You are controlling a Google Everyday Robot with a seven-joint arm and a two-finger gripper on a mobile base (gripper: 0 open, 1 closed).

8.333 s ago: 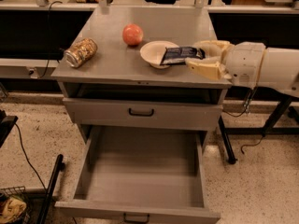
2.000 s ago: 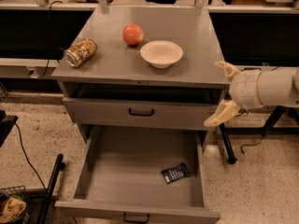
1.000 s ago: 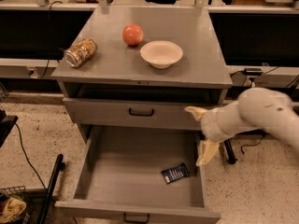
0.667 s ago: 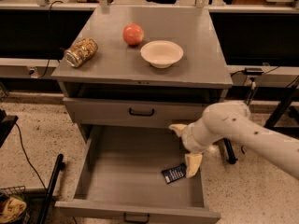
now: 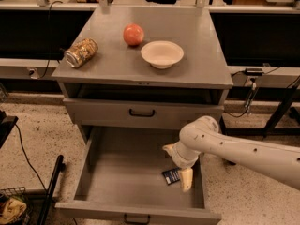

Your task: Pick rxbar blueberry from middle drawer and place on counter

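Observation:
The rxbar blueberry (image 5: 171,176), a small dark navy bar, lies flat on the floor of the open middle drawer (image 5: 123,172), near its right front corner. My gripper (image 5: 178,165) is down inside the drawer, just above the bar. It is open and holds nothing. One pale fingertip (image 5: 186,180) stands right beside the bar's right end. The other (image 5: 168,148) points back and left, behind the bar. The counter (image 5: 199,62) is the grey cabinet top above.
On the counter are a patterned tin can (image 5: 81,53) lying at the left, a red apple (image 5: 133,34) and a pale bowl (image 5: 162,54). A shut drawer front (image 5: 140,112) sits above the open drawer. My white arm (image 5: 253,153) comes in from the right.
My gripper has swung down and left from beside the cabinet into the open drawer, and now sits over the bar. The bar was in my gripper above the counter at first, and now lies on the drawer floor.

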